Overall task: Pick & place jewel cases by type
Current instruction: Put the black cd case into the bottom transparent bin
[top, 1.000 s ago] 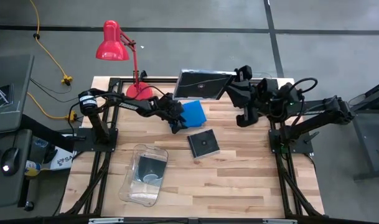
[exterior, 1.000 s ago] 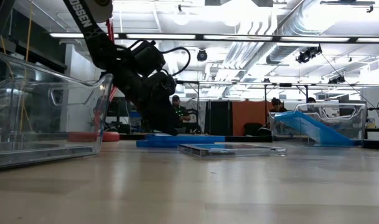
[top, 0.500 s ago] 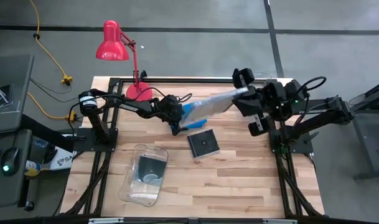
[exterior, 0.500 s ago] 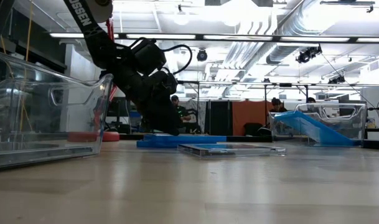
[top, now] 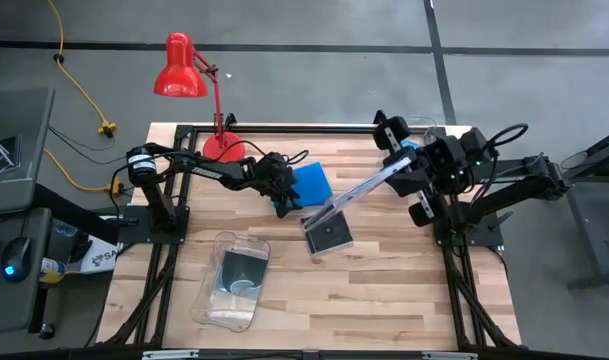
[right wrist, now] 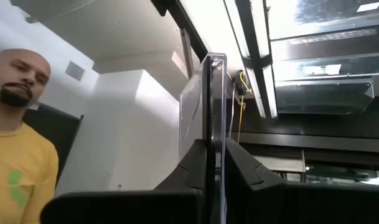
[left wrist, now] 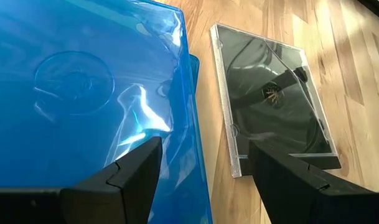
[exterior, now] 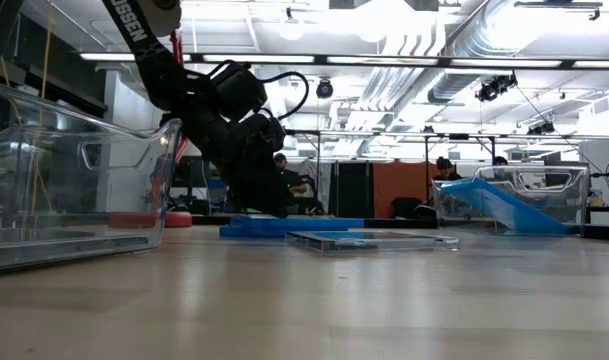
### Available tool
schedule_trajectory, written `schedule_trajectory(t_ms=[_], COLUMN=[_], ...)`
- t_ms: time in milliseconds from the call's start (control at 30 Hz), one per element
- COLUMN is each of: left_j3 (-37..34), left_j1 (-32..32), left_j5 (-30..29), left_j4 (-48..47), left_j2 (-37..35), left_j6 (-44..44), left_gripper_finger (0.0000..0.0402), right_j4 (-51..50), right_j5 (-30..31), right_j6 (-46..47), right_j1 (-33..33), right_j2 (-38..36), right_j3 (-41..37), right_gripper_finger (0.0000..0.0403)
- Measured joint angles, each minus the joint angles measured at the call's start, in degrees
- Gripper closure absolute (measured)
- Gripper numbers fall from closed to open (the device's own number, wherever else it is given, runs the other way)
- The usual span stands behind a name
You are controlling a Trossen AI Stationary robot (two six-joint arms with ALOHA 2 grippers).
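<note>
A blue jewel case [top: 311,182] lies flat on the table, left of the middle. My left gripper [left wrist: 201,162] stands open at its near corner, one finger [left wrist: 130,174] over the blue lid and the other [left wrist: 282,177] beside it. A dark jewel case [top: 327,232] lies flat next to the blue one, also in the left wrist view [left wrist: 273,106]. My right gripper [top: 399,170], raised high, is shut on another dark jewel case [top: 349,195]. That case shows edge-on, slanting over the table's middle. My left gripper: I cannot tell whether its finger over the blue lid [left wrist: 145,134] touches it. My right gripper pinches one edge of the dark jewel case [right wrist: 213,140] between its two fingers, which slant upward. The case stands out beyond the fingers, edge-on, lifted clear of the table.
A clear bin [top: 232,278] holding a dark case stands near the left front. Another clear bin [exterior: 524,195], with a blue case leaning in it, stands at the far right. A red lamp [top: 189,75] stands at the far left edge.
My right gripper has turned at the wrist, still shut. Its dark case, before flat-faced at the far edge, has swung toward the table's middle. It now shows edge-on above the dark case lying there.
</note>
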Motion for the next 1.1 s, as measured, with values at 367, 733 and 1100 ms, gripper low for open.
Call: schedule_trajectory(t_ms=[367, 733, 1100], left_j3=[0.0, 0.0, -0.1], left_j1=[0.0, 0.1, 0.1], left_j5=[-0.4, 1.8, 11.8], left_j4=[0.0, -0.3, -0.5], left_j2=[0.0, 0.0, 0.0], left_j6=[0.0, 1.0, 7.0], left_gripper_finger=[0.0163, 0.0163, 0.0163], right_j4=[0.4, -9.6, -50.6], right_j5=[8.3, 25.4, 29.6], right_j6=[0.3, 3.6, 8.5], right_j1=[0.0, 2.4, 4.9], right_j2=[3.0, 10.5, 21.2], right_j3=[0.0, 4.1, 28.2], right_gripper_finger=[0.0395, 0.0395, 0.0395])
